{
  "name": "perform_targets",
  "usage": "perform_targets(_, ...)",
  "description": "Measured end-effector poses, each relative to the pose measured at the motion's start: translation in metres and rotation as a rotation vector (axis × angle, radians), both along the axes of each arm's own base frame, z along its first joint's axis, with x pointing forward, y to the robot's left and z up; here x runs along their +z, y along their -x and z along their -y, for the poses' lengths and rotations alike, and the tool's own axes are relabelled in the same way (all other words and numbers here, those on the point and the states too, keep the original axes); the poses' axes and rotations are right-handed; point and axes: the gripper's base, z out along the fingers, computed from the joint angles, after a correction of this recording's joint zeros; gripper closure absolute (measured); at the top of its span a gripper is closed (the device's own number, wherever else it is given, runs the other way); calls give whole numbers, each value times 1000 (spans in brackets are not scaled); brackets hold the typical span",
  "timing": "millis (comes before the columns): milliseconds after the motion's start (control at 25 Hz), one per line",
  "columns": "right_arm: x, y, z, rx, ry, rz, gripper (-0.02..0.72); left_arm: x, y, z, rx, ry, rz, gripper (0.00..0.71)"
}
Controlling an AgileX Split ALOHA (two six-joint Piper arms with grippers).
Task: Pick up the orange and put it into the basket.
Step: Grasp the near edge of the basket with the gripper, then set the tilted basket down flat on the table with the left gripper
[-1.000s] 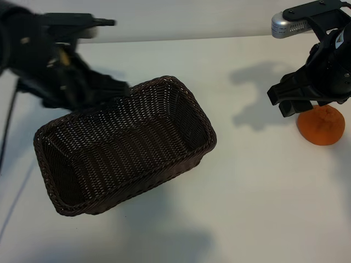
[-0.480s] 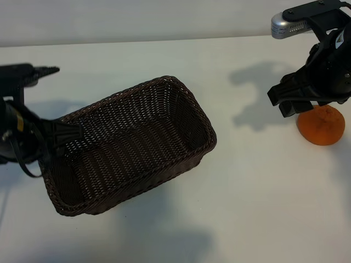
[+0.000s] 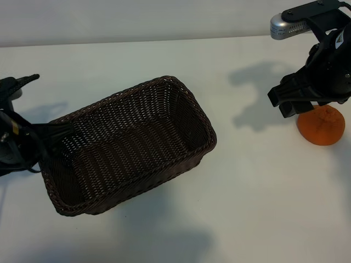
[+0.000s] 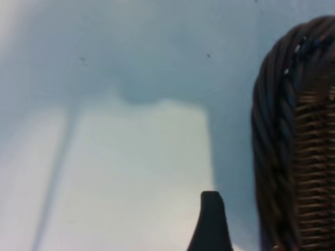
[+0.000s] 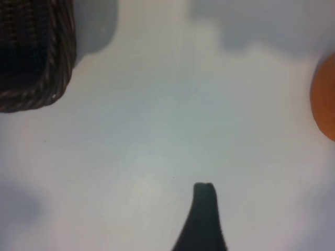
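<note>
The orange point(image 3: 322, 126) sits on the white table at the far right; its edge also shows in the right wrist view as the orange point(image 5: 325, 99). My right gripper point(image 3: 286, 104) hovers just left of and above it, open, holding nothing; one finger point(image 5: 204, 194) shows over bare table. The dark brown wicker basket point(image 3: 204, 143) lies empty, left of centre; a corner appears as the basket point(image 5: 47, 83). My left gripper point(image 3: 57, 131) is at the basket's left end, open and empty, with one finger point(image 4: 211, 204) beside the basket rim point(image 4: 277, 130).
Bare white table point(image 3: 258, 197) stretches between the basket and the orange and along the front. A silver camera housing point(image 3: 285, 24) sits on the right arm's wrist above the orange. The left arm's body lies at the table's left edge.
The left arm has swung from over the basket's back-left rim down to the left end of the basket. The right arm, orange and basket have stayed put.
</note>
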Motion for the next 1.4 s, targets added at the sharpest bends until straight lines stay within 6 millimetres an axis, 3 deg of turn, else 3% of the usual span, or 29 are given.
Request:
perform_targets(320,0,0,0,1,0,0,122,-28,-13,7,-4,64,-52,137)
perform_targets(680,0,0,0,1,0,0,122,-71,-6,8,5,81,-124,137)
perform_targets(920,0,0,0,1,0,0,122,-73,-7,10,-26,99,-112,148)
perform_targets(1160,0,0,0,1,0,0,122,-73,-10,11,-4,126,-85,294)
perform_targets(1400,0,0,0,1,0,0,122,-73,-10,11,-14,125,-81,299)
